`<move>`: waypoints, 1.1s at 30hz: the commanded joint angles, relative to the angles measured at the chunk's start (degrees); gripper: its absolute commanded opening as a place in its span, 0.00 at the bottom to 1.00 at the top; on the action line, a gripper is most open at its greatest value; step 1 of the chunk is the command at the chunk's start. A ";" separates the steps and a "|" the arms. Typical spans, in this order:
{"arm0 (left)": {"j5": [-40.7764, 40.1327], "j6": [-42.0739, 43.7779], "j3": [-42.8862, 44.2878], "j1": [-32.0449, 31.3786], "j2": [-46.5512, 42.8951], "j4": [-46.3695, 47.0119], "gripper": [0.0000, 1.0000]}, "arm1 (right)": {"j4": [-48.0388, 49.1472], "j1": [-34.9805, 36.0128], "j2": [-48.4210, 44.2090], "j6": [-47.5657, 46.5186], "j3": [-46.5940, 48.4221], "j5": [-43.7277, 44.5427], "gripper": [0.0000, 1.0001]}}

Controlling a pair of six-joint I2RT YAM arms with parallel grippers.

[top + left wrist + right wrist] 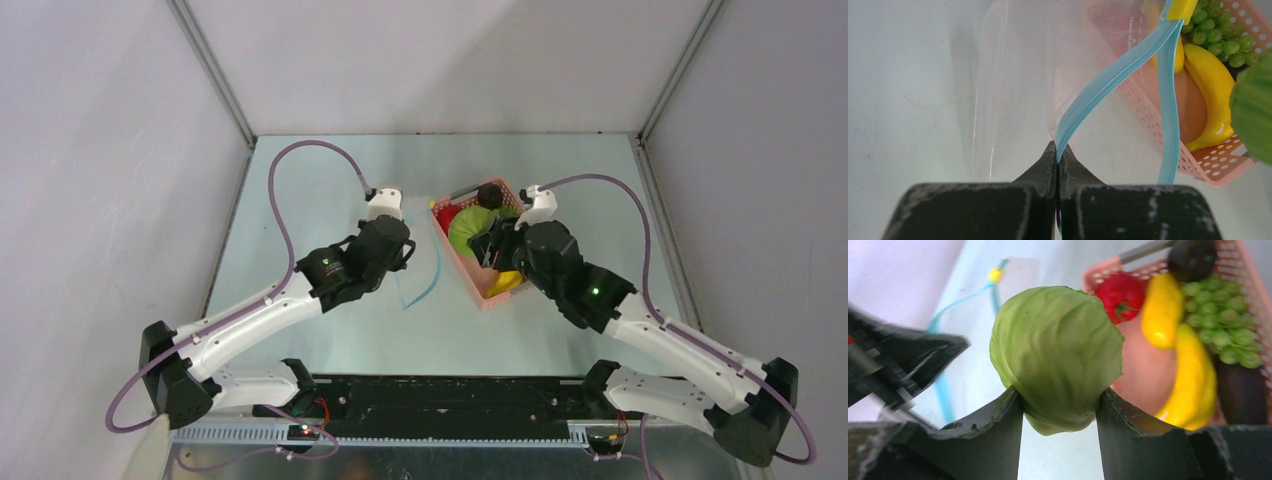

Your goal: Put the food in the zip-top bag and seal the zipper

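Note:
My left gripper [1057, 155] is shut on the light blue zipper [1108, 82] of the clear zip-top bag [1013, 75], pinching one lip so the mouth gapes; the other lip curves off to the right. From above, the left gripper [405, 252] sits just left of the pink basket [470, 278]. My right gripper [1059, 400] is shut on the pale green cabbage [1058, 350], held over the basket's left side beside the bag mouth. The rest of the food lies in the basket: red fruit [1122, 292], yellow piece [1162, 310], banana [1195, 385], green grapes [1228, 315], a dark piece [1192, 257].
A yellow slider tab [1181, 9] sits at the far end of the zipper. The basket rim [1218, 165] lies close to the right of the bag mouth. The left arm's dark body [893, 360] is near the cabbage's left side. Enclosure walls surround the table.

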 commanded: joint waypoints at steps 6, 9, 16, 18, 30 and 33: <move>0.51 -2.40 3.67 0.42 1.02 -1.01 0.00 | 14.51 2.06 -2.34 -3.91 -2.20 -24.98 0.35; 1.22 -2.89 3.93 0.41 1.15 -1.28 0.00 | 16.38 2.82 0.73 -3.22 -2.20 -28.23 0.35; 3.11 -3.21 3.63 0.37 0.87 -1.62 0.00 | 7.32 2.96 5.44 -0.10 -0.77 -18.32 0.34; 3.75 -3.07 3.66 0.40 0.67 -1.33 0.00 | 6.59 3.09 6.55 0.65 -0.53 -17.21 0.34; 11.01 -3.32 3.27 0.36 0.11 0.42 0.00 | 6.10 3.89 17.65 4.10 8.89 -16.75 0.37; 12.71 -3.78 3.85 0.26 0.16 -1.38 0.00 | 4.32 4.07 20.72 7.86 12.59 -14.28 0.39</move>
